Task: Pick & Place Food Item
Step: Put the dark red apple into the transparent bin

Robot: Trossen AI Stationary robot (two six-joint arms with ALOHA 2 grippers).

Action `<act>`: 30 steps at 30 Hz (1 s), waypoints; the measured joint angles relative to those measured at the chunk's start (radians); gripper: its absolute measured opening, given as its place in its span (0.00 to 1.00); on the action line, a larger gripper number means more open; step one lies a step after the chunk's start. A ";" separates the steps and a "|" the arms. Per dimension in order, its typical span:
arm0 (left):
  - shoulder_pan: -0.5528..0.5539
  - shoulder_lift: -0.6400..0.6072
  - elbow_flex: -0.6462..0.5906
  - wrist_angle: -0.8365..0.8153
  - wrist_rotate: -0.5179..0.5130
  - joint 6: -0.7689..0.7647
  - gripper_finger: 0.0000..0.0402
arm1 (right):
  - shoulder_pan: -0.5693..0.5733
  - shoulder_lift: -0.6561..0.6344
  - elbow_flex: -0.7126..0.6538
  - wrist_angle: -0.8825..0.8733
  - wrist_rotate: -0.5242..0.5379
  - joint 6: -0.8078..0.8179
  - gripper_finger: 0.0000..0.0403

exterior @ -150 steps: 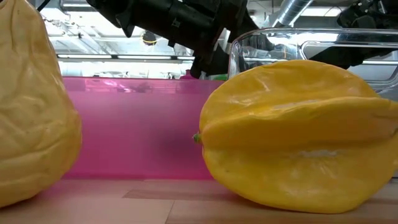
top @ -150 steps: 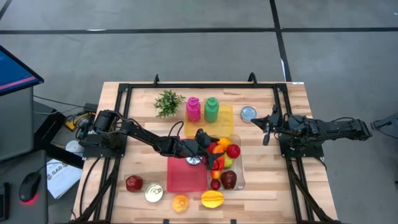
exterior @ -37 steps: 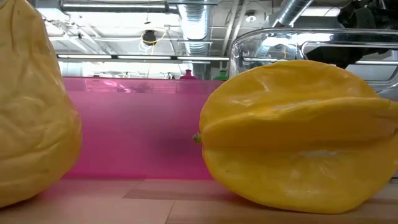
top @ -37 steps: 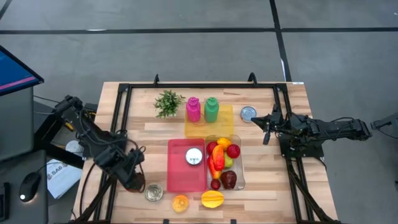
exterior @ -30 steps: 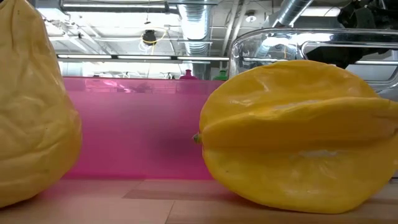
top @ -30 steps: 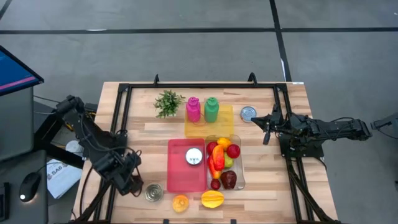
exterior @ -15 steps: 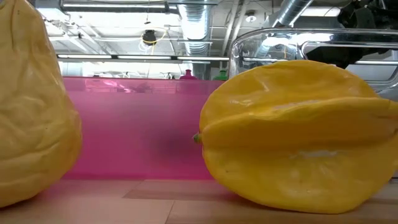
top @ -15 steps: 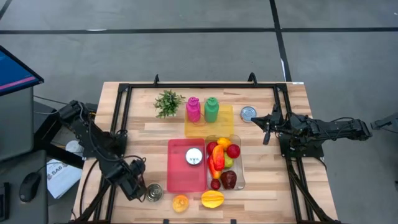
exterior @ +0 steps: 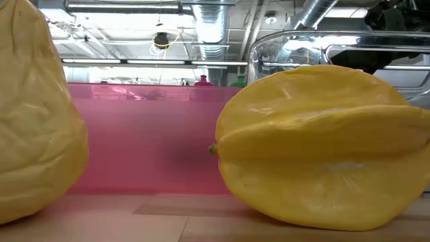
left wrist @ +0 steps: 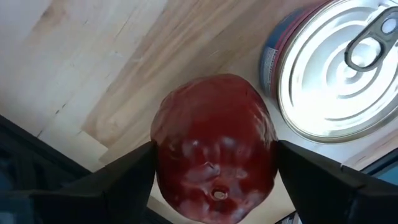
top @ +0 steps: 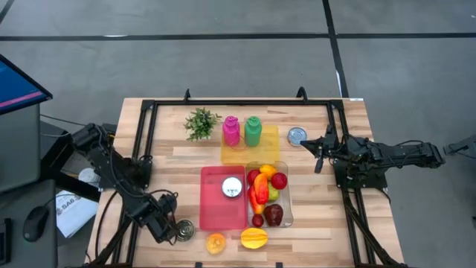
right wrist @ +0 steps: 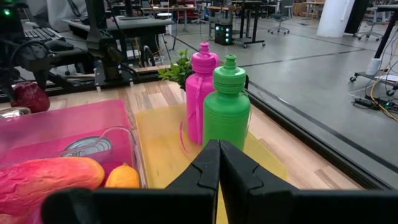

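High view: left gripper [top: 165, 228] at lower left, near table edge, beside can [top: 184, 229]. Right gripper [top: 318, 153] parked at right, fingers shut.

Left wrist view: fingers [left wrist: 127, 174] spread wide around red apple [left wrist: 214, 146], seemingly held, can [left wrist: 336, 68] just beside.

Step looks like pickup; next: lift clear of can, carry toward pink tray [top: 212, 212], open room between.

3 cans [top: 184, 229], 2 bottles [top: 231, 130], 2 trays [top: 222, 198], 1 plant [top: 200, 123]

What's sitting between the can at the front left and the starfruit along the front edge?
In the high view, one orange fruit lies between the can and the starfruit; otherwise bare wood.
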 joint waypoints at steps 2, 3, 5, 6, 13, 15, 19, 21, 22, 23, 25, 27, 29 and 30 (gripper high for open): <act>0.000 -0.018 0.000 -0.003 -0.003 0.001 0.74 | 0.000 0.000 0.000 0.000 0.000 0.000 0.01; 0.000 -0.028 -0.003 -0.005 -0.009 0.001 0.72 | 0.000 0.000 0.000 0.000 0.000 0.000 0.01; 0.000 -0.043 -0.006 -0.023 -0.031 0.004 0.68 | 0.000 0.000 0.000 0.000 0.000 0.000 0.01; 0.000 -0.051 -0.006 -0.031 -0.040 0.004 0.66 | 0.000 0.000 0.000 0.000 0.000 0.000 0.01; 0.000 -0.106 -0.004 -0.185 -0.119 0.004 0.61 | 0.000 0.000 0.000 0.000 0.000 0.000 0.01; 0.000 -0.127 -0.004 -0.223 -0.181 0.004 0.63 | 0.000 0.000 0.000 0.000 0.000 0.000 0.01; 0.000 -0.180 -0.004 -0.253 -0.376 0.004 0.62 | 0.000 0.000 0.000 0.000 0.000 0.000 0.01; 0.000 -0.208 -0.004 -0.256 -0.467 0.004 0.61 | 0.000 0.000 0.000 0.000 0.000 0.000 0.01; 0.000 -0.221 -0.004 -0.257 -0.509 0.004 0.61 | 0.000 0.000 0.000 0.000 0.000 0.000 0.01; 0.000 -0.232 -0.004 -0.256 -0.547 0.008 0.61 | 0.000 0.000 0.000 0.000 0.000 0.000 0.01; 0.000 -0.249 -0.004 -0.247 -0.628 0.041 0.61 | 0.000 0.000 0.000 0.000 0.000 0.000 0.01; 0.000 -0.261 -0.004 -0.227 -0.722 0.078 0.62 | 0.000 0.000 0.000 0.000 0.000 0.000 0.01; 0.001 -0.267 -0.004 -0.191 -0.824 0.124 0.61 | 0.000 0.000 0.000 0.000 0.000 0.000 0.01; 0.006 -0.267 -0.004 -0.166 -0.874 0.154 0.61 | 0.000 0.000 0.000 0.000 0.000 0.000 0.01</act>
